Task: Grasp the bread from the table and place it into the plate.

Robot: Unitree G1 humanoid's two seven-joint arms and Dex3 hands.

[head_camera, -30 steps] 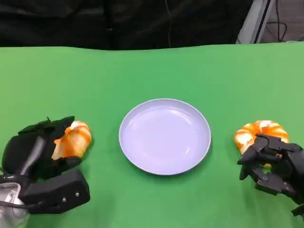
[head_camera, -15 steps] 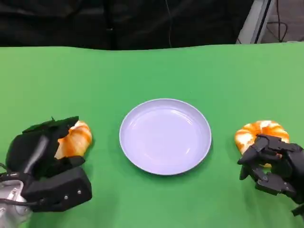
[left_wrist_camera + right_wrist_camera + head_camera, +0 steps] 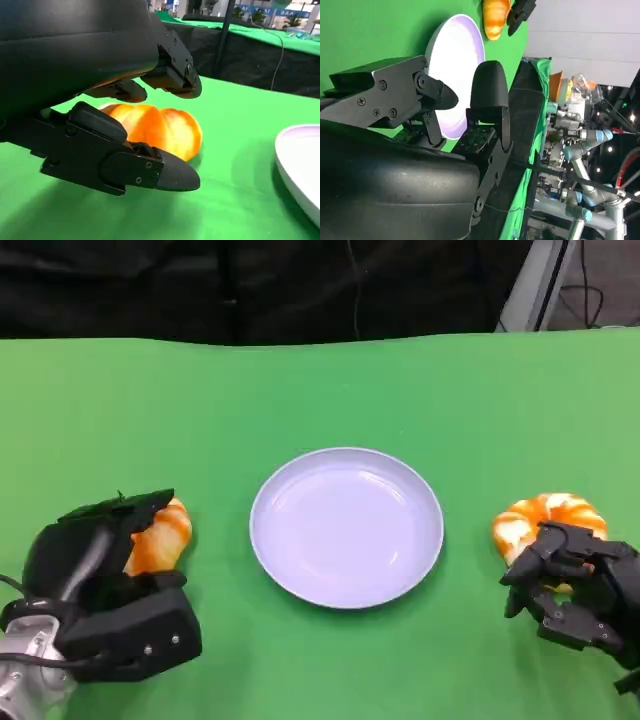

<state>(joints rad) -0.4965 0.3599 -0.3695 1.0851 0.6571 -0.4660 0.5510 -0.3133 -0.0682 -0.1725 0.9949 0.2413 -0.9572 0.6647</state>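
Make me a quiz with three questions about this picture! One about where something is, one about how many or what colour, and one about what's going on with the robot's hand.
1. Where is the plate?
A. In the middle of the table, between the two breads
B. At the far left edge
C. Under the right hand

2. How many orange breads lie on the green table?
A. One
B. Two
C. Four

3. What is the left hand doing?
A. Resting on the plate
B. Holding a cup
C. Its fingers are around the left bread, which sits on the table

Answers:
1. A, the head view shows the plate centred, with one bread on each side.
2. B, the left bread and the right bread are the two there.
3. C, the left wrist view shows fingers above and below the bread, which rests on the cloth.
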